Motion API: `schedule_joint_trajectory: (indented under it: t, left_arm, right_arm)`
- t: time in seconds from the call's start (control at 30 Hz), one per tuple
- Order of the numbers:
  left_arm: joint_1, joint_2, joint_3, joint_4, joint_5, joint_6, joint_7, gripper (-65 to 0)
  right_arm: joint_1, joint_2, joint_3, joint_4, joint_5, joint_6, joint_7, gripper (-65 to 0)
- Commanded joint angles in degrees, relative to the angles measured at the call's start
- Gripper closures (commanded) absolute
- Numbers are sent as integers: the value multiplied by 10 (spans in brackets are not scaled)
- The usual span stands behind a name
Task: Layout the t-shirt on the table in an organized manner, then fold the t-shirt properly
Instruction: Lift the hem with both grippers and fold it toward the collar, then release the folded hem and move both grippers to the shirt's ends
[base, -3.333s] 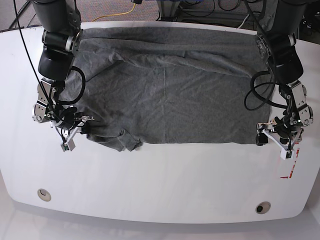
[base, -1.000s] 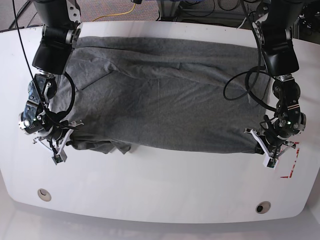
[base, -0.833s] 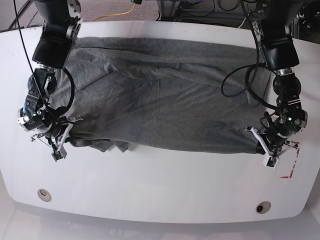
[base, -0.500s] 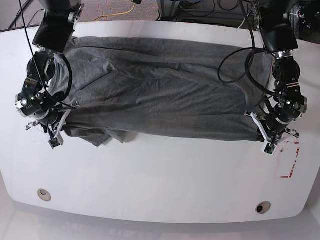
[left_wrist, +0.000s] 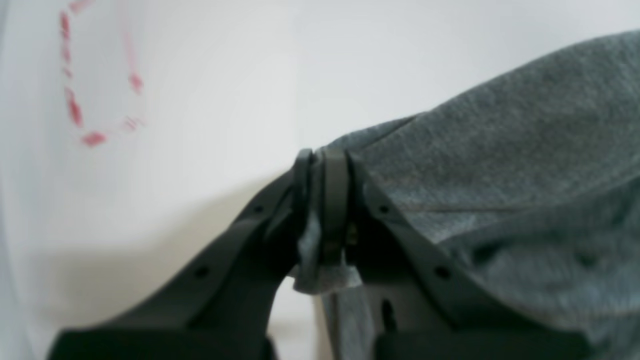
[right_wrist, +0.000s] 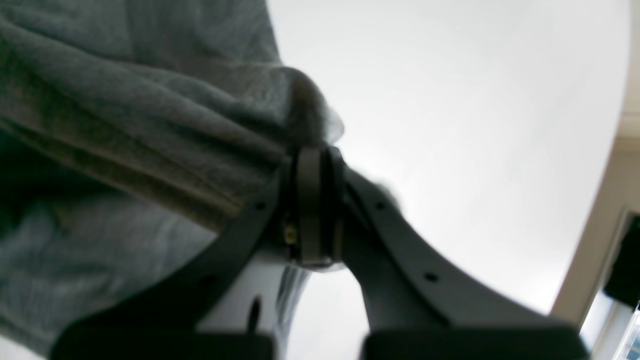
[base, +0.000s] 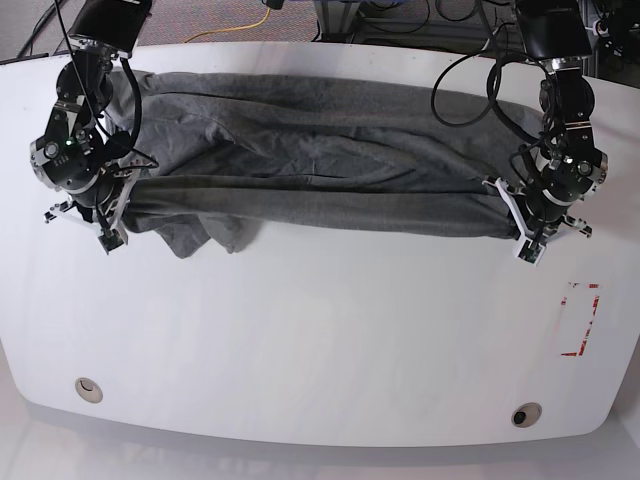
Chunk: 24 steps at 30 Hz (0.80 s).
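a: across the far half of the table (base: 320, 350) lies the t-shirt (base: 320, 180), heather-grey, its near edge lifted and stretched between the two arms, with one loose flap sagging near the left of the base view.

b: and the grips?

a: both clenched on cloth. the left gripper (left_wrist: 322, 165) has a thin fold of the hem pinched flat between its jaws (a scrap pokes out below them), and the right gripper (right_wrist: 315, 165) bites a thicker bunched corner.

b: so what makes this fold go well?

a: i'd say carry both corners at the same pace and height, keeping the edge taut and parallel to the far hem, so the layer lands without ridges. that sagging flap looks likely to tuck under crookedly unless tension takes it up.

b: arm pose?

a: in the base view the left gripper (base: 540, 205) sits at the shirt's right end, wrist turned downward, fingers pointing towards the near edge; the right gripper (base: 100, 205) mirrors it. the red tape rectangle (base: 580, 320) lies nearer than the left one, apart from it.
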Motion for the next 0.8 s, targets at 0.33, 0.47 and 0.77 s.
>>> schedule_joint_trajectory:
  t: [0.33, 0.47, 0.77]
  left_arm:
    - [20, -11, -29, 7, 6, -56, 72, -22]
    - [18, -12, -28, -11, 6, -70, 79, -176]
    - [5, -36, -23, -11, 6, -68, 109, -596]
  right_arm:
    - [-45, -23, 6, 7, -7, -3, 5, -268]
    - [-48, -29, 6, 10, -8, -3, 5, -490]
    - [-10, -34, 28, 7, -4, -3, 5, -650]
